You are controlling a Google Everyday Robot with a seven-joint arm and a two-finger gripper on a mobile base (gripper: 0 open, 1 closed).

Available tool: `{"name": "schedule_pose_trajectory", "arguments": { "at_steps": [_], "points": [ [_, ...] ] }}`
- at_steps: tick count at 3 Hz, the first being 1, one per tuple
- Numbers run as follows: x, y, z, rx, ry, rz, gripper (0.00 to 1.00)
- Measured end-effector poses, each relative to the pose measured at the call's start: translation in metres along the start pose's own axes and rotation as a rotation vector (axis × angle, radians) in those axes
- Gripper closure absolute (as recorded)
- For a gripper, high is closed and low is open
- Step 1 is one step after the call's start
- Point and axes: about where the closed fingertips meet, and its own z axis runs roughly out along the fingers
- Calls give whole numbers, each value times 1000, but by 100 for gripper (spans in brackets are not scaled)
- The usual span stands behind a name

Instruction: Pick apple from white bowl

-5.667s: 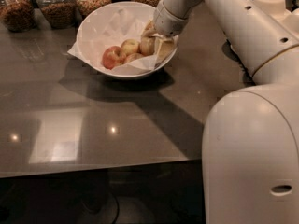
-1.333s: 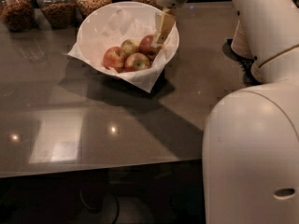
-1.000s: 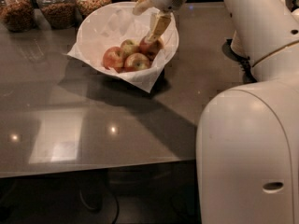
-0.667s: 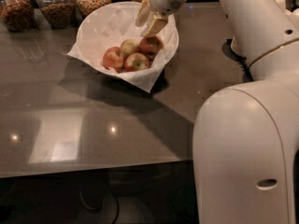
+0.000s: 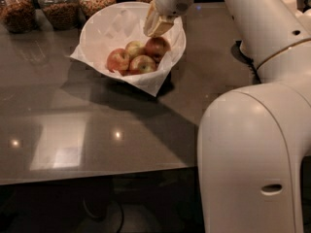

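Observation:
The white bowl, lined with crinkled white paper, stands on the dark counter at the back. Several apples lie in it. The big dark red apple lies at the right. A red apple, a small pale yellow one and a blushed one lie beside it. My gripper hangs over the bowl's right side, just above the big apple and apart from it. Its tan fingers are together and hold nothing.
Glass jars of nuts and grains stand in a row behind the bowl. My white arm and base fill the right side of the view. The counter's front edge runs across the lower part.
My gripper has risen out of the bowl, up and slightly left, away from the big apple. The apples have stayed in place.

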Motion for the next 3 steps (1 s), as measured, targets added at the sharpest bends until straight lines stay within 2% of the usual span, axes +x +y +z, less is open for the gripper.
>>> {"name": "schedule_pose_trajectory", "arguments": {
  "at_steps": [1, 2, 3],
  "points": [
    [-1, 1, -4, -4, -3, 14, 76],
    [-4, -3, -10, 9, -5, 14, 53],
    [-1, -5, -13, 23, -25, 31, 36]
  ]
}}
